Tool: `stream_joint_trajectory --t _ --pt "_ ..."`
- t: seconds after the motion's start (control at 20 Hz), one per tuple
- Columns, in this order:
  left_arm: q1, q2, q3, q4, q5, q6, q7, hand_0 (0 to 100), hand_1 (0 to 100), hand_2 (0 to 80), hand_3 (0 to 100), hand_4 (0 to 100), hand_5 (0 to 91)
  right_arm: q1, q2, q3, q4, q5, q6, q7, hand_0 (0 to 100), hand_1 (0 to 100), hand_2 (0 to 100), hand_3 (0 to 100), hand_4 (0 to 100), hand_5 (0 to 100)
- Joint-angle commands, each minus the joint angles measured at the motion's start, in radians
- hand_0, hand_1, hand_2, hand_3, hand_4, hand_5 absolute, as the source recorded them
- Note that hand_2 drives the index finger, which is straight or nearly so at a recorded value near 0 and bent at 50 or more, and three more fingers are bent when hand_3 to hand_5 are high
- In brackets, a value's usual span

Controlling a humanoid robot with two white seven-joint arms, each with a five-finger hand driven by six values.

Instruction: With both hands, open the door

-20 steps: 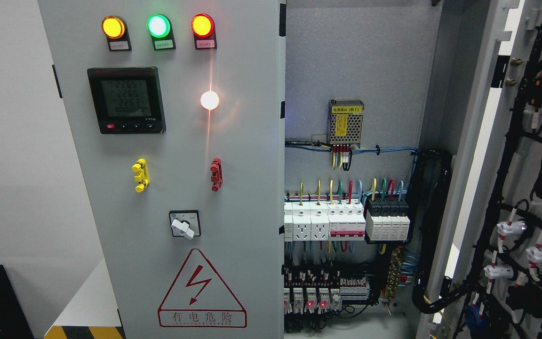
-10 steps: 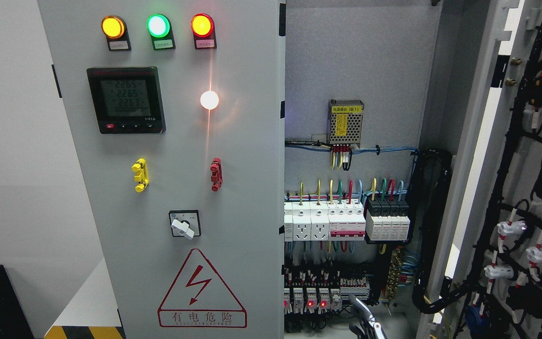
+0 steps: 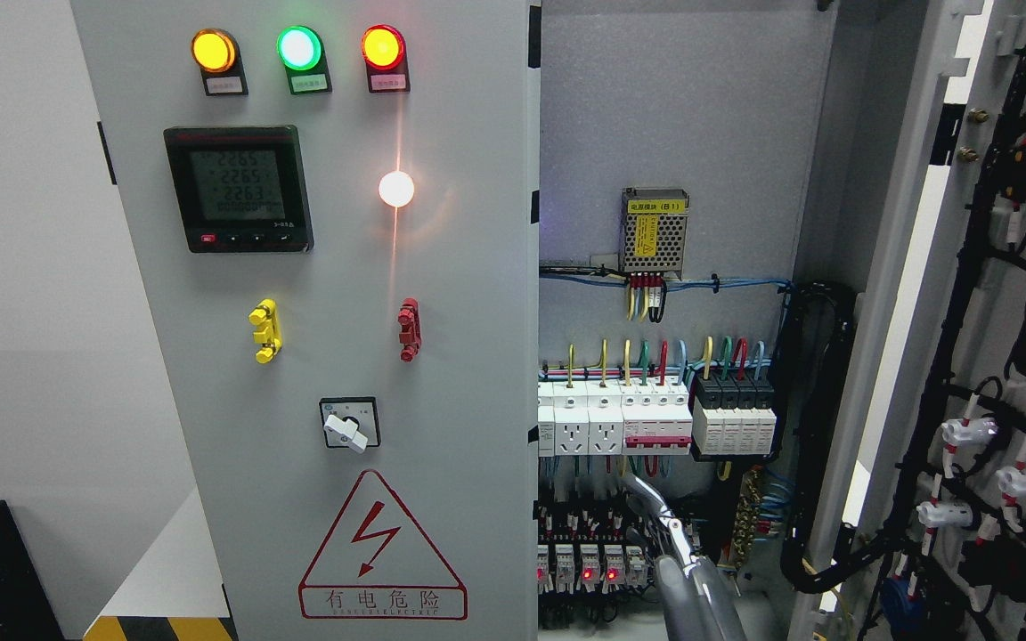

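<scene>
Open gap between closed left door [image 3: 326,356] and swung-out right door [image 3: 985,356]; breakers [image 3: 655,418] behind.

The closed left door [image 3: 326,320] stood left of the open cabinet interior [image 3: 673,267]; a hand [image 3: 687,579] rose before the breakers [image 3: 655,423]; the swung-out right door [image 3: 994,356] lay right

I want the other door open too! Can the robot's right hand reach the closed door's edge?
Probably yes. The right hand is low in front of the open cabinet half, just right of the closed door and its edge, with nothing between them.
</scene>
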Motion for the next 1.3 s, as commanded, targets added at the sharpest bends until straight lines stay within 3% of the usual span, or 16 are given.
stream_joint_trajectory --t 0.0,0.7,1.25 --pt "0.000 0.001 0.000 0.002 -0.014 0.000 -0.001 0 0 0.0 0 0 0.0 -0.122 0.017 0.010 0.098 0.003 0.019 0.000 19 0 0 0 0 0" --pt "0.000 -0.001 0.000 0.002 -0.014 0.000 -0.001 0 0 0.0 0 0 0.0 -0.292 0.008 0.007 0.267 -0.083 0.101 0.005 19 0 0 0 0 0" --pt "0.000 0.001 0.000 0.002 -0.014 0.000 -0.001 0 0 0.0 0 0 0.0 -0.389 0.003 0.006 0.362 -0.084 0.105 0.009 19 0 0 0 0 0"
